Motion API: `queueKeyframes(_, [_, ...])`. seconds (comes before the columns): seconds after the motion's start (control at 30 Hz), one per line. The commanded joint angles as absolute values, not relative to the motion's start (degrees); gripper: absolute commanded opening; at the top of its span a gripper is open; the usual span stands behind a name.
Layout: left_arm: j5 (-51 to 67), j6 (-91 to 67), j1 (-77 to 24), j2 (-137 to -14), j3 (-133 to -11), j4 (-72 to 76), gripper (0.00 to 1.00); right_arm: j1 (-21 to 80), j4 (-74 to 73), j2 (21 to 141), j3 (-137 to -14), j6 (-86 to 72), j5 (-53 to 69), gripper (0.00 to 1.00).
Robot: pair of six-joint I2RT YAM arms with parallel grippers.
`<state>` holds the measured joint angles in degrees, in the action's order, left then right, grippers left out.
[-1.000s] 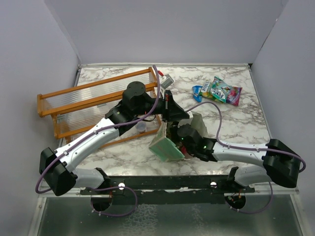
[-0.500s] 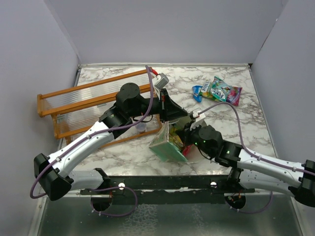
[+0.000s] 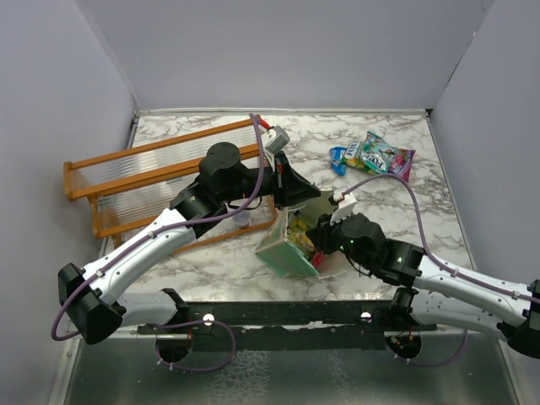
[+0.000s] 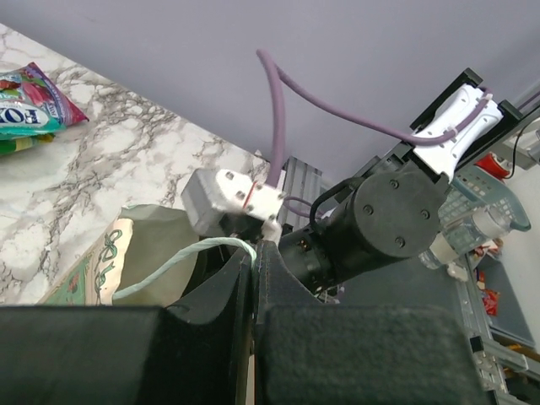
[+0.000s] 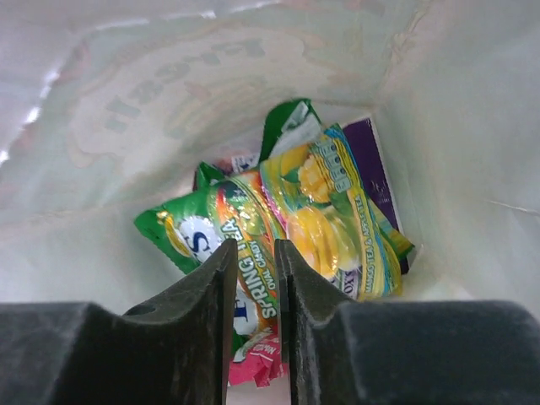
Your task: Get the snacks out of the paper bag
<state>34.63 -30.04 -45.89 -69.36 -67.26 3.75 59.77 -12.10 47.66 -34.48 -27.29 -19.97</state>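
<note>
The mint-green paper bag [image 3: 287,251] lies tilted at the table's middle, mouth facing right. My left gripper [image 3: 317,197] is shut on its thin string handle [image 4: 173,260] and holds the mouth up; the jaws are pressed together in the left wrist view [image 4: 255,263]. My right gripper [image 3: 312,242] is inside the bag mouth, its jaws a narrow gap apart [image 5: 255,261] just above the snacks. Inside lie a green packet [image 5: 181,232], a yellow-green packet [image 5: 329,211], a purple one [image 5: 371,160] and a pink one [image 5: 257,359]. Nothing is between the fingers.
Several packets [image 3: 378,157] and a blue one [image 3: 338,157] lie on the marble table [image 3: 422,211] at the far right. An orange wooden rack [image 3: 152,181] stands at the left, under my left arm. Grey walls enclose the table.
My right arm has drawn back and its gripper has risen from deeper in the bag to its mouth. My left gripper has kept hold of the handle and shifted slightly up and back.
</note>
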Motion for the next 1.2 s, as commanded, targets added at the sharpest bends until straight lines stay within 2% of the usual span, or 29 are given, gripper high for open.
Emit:
queueKeyframes(0.0, [34.4, -29.9, -46.1, -69.1, -69.8, 7.1, 0.0, 59.8, -23.1, 52.3, -39.2, -30.2, -17.8, 0.3])
queueKeyframes(0.1, [35.5, -29.4, -46.1, -70.7, -72.2, 7.3, 0.0, 59.7, -23.8, 53.9, -38.6, -29.9, -15.4, 0.49])
queueKeyframes(0.37, [34.8, -26.6, -46.1, -72.1, -76.9, 5.0, 0.0, 59.7, -29.3, 60.3, -40.6, -31.9, -12.5, 0.87])
queueKeyframes(0.53, [35.9, -27.5, -46.1, -72.6, -77.0, 5.8, 0.0, 59.8, -24.4, 63.7, -39.4, -31.7, -16.5, 1.0])
queueKeyframes(0.63, [36.5, -28.0, -46.2, -72.6, -77.1, 6.3, 0.0, 59.7, -18.2, 67.3, -38.7, -31.3, -19.8, 1.0])
queueKeyframes(0.77, [37.0, -28.8, -46.2, -72.6, -77.2, 5.9, 0.0, 59.8, -8.8, 72.2, -37.8, -30.7, -22.6, 0.93])
queueKeyframes(0.9, [37.7, -30.4, -46.1, -72.0, -75.4, 6.4, 0.0, 59.7, -3.8, 75.8, -38.4, -29.7, -25.1, 0.74])
queueKeyframes(1.0, [36.8, -29.8, -46.2, -70.8, -73.8, 5.1, 0.0, 59.7, -2.9, 76.0, -38.8, -29.6, -25.7, 0.48])
queueKeyframes(1.07, [35.3, -28.6, -46.2, -70.1, -73.1, 3.6, 0.0, 59.8, -2.5, 74.7, -38.6, -29.0, -24.8, 0.36])
queueKeyframes(1.17, [33.3, -26.8, -46.2, -69.5, -72.3, 1.0, 0.0, 59.7, -3.1, 71.1, -38.6, -28.0, -23.5, 0.26])
